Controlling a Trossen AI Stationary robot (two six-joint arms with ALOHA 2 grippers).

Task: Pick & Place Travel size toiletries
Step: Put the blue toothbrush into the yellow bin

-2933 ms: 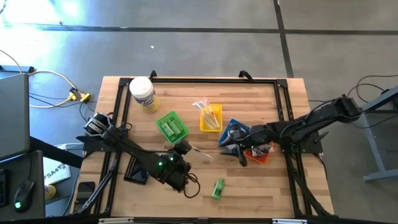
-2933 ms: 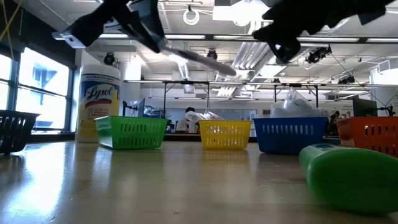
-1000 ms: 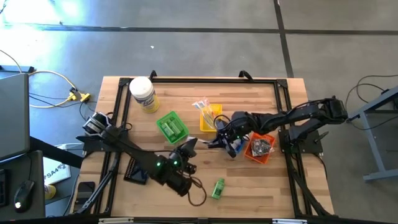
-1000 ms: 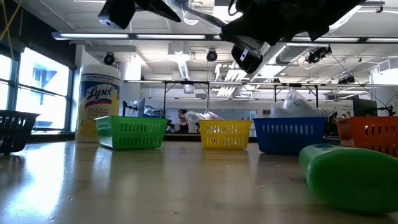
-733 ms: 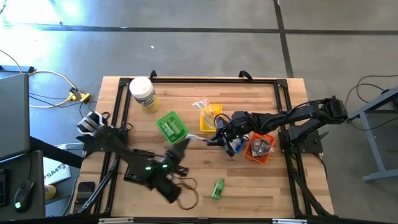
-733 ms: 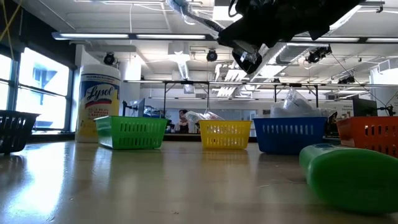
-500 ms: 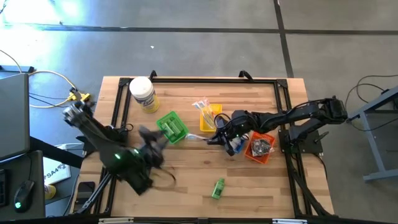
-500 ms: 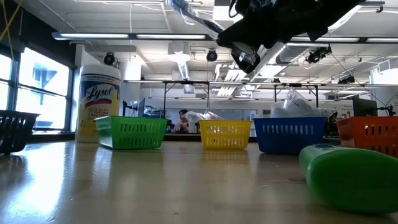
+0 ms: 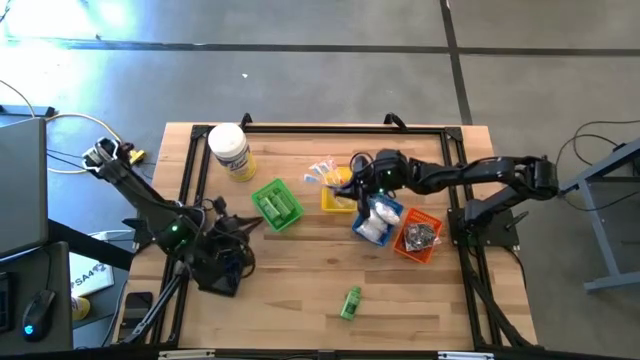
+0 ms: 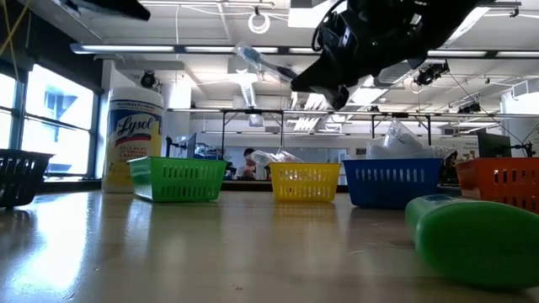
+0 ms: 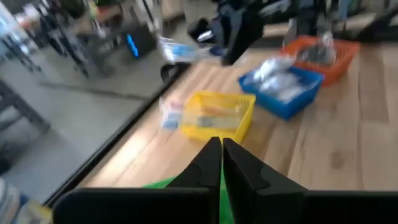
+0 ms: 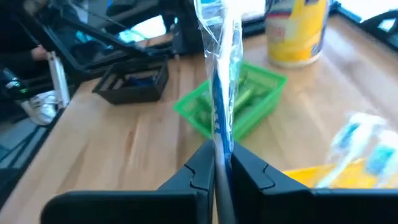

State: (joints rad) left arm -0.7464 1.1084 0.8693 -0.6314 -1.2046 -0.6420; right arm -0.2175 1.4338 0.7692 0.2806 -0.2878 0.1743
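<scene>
On the bench [image 9: 300,290], the right pincer [image 9: 352,178] hangs above the yellow tray [image 9: 338,199], its fingers closed on a clear-wrapped toothbrush [image 12: 219,74]. The left pincer [image 11: 221,163] is closed and empty, near the black tray [image 9: 218,279]. A green tube [image 9: 350,302] lies alone on the bench.

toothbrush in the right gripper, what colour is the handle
Blue, inside a clear wrapper; the toothbrush shows best in the right wrist view, pinched by the right gripper.
</scene>
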